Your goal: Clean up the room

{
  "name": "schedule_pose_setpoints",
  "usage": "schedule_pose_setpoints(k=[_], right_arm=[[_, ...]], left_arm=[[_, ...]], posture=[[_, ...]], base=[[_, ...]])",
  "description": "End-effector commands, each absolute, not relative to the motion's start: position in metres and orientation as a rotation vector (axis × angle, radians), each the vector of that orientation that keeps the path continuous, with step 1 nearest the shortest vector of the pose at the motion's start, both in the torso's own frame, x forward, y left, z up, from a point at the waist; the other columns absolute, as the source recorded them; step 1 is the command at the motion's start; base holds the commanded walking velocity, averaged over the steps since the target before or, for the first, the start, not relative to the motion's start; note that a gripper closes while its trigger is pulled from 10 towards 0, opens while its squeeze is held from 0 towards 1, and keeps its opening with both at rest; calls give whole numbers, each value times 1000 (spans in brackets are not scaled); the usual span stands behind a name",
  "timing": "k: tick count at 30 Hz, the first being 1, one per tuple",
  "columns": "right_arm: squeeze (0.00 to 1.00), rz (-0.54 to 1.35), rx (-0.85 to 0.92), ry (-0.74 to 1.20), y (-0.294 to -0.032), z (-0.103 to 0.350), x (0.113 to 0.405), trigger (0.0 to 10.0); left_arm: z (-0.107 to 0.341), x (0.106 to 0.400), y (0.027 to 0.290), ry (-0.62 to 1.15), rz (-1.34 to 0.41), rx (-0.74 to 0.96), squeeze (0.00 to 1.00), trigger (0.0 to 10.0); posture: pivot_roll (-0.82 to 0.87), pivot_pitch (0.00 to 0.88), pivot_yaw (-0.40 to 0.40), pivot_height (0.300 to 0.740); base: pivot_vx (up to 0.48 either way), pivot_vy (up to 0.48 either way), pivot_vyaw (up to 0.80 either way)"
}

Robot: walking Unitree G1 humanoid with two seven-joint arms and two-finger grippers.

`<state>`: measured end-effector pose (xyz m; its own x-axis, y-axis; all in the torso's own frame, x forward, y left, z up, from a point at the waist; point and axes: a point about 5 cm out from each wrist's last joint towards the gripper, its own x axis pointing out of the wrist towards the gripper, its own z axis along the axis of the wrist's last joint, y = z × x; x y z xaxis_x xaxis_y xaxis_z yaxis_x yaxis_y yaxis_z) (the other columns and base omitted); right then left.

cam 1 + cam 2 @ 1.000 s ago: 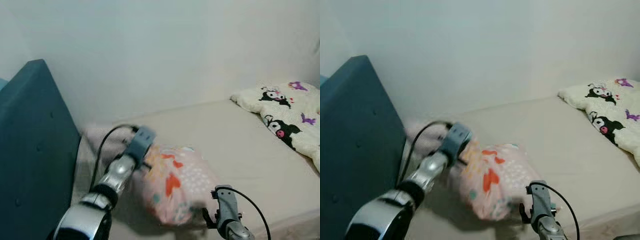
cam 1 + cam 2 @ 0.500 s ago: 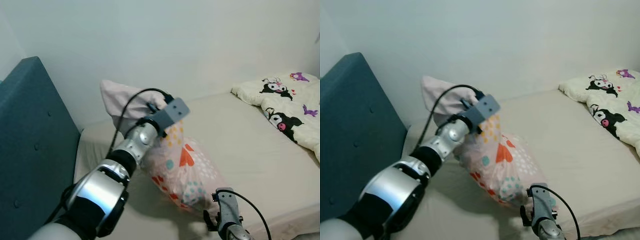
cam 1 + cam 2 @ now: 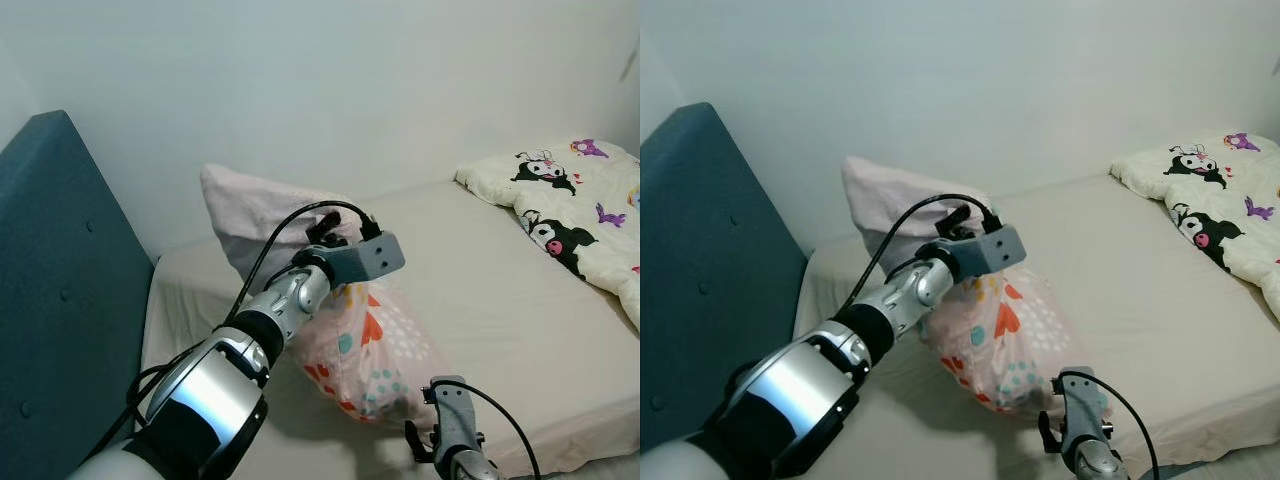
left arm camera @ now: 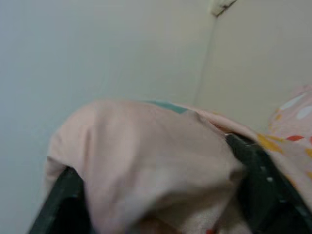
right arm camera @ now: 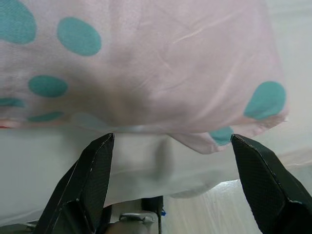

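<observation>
Left wrist view: left fingers (image 4: 63,200) pinch 1 pillow (image 3: 375,335) (pink); right fingers (image 5: 97,165) spread.

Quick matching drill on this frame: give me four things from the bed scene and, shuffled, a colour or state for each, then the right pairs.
1. pillow
2. headboard
3. left gripper
4. right gripper

A. dark teal, upright beside the mattress
B. open, below the pillow's edge
C. pink with coloured hearts and dots
D. shut on pink fabric

Pairs: 1-C, 2-A, 3-D, 4-B
</observation>
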<state>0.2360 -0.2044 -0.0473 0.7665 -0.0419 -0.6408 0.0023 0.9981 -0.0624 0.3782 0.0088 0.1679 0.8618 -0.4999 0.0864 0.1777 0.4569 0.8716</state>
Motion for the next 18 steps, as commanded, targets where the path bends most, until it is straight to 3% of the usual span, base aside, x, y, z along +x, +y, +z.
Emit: schedule_pose_setpoints(k=[1, 2, 4, 5, 7, 8, 11, 18], right_arm=[[0, -8, -66, 696, -200, -49, 235, 10000], [0, -6, -66, 696, -199, -49, 235, 10000], [0, -6, -65, 696, -199, -49, 235, 10000], [0, -6, -65, 695, -199, -49, 235, 10000], [0, -6, -65, 695, -198, -49, 235, 10000], [0, -6, -64, 692, -198, -48, 236, 10000], [0, -7, -64, 691, -198, -48, 237, 10000], [0, 0, -63, 686, -195, -46, 240, 10000]], left_arm=[[164, 382, 22, -343, -378, 1087, 1000, 10000], [168, 388, 36, -337, -302, 1147, 925, 10000], [169, 389, 39, -335, -284, 1160, 925, 10000], [172, 393, 46, -332, -246, 1185, 0, 10000], [175, 395, 53, -334, -211, 1207, 0, 10000], [186, 403, 76, -331, -106, 1269, 0, 10000], [190, 405, 83, -330, -74, 1284, 0, 10000], [209, 413, 131, -358, 71, 1431, 0, 10000]], posture=[[-113, 97, 74, 740], [-112, 95, 73, 740], [-112, 95, 73, 740], [-111, 93, 73, 740], [-111, 92, 74, 740], [-111, 89, 75, 740], [-111, 89, 75, 740], [-96, 82, 68, 740]], base=[[0, 0, 0], [0, 0, 0], [0, 0, 0], [0, 0, 0], [0, 0, 0], [0, 0, 0], [0, 0, 0], [0, 0, 0]])
